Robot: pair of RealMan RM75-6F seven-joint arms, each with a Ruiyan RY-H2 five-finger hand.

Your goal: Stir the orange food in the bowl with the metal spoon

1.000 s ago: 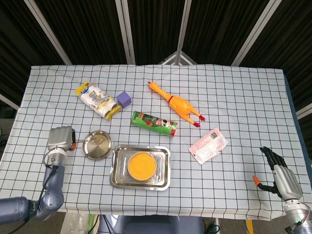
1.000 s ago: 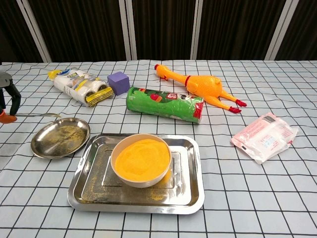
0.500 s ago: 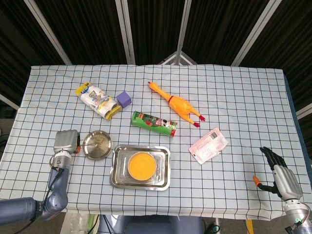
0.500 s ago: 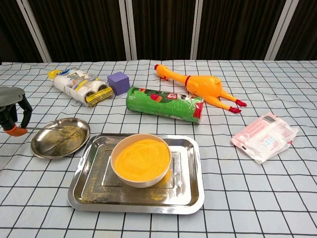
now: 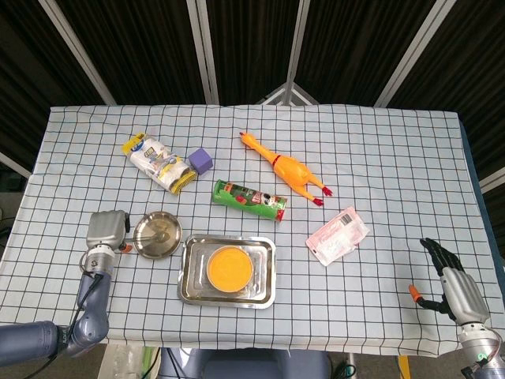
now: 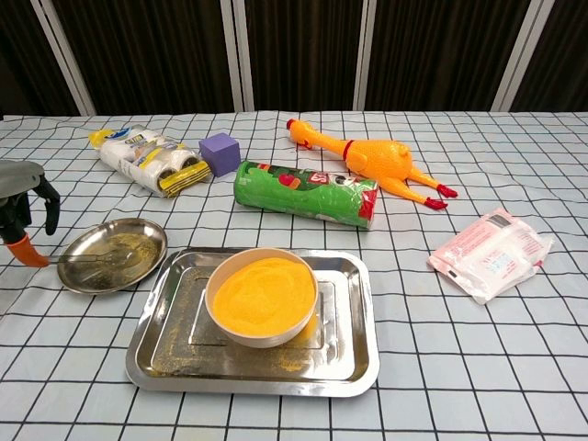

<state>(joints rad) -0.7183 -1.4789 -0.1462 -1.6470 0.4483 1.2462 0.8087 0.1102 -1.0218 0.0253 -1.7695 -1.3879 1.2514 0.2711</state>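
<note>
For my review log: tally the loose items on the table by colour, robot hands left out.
Metal: 3, the tray, the small dish and the spoon.
Orange: 2, the bowl of food and the rubber chicken.
Green: 1, the can.
Purple: 1, the cube.
White: 1, the roll pack.
Pink: 1, the packet.
Total: 9.

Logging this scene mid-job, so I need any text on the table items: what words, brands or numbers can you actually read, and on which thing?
No text is clear enough to quote.
Green can: red logo patch and small white print, blurred.
White and yellow roll pack: blue print, unreadable.
Pink and white packet: a barcode-like label, too small to read.
Purple block, rubber chicken, bowl, tray, round dish: no markings visible.
</note>
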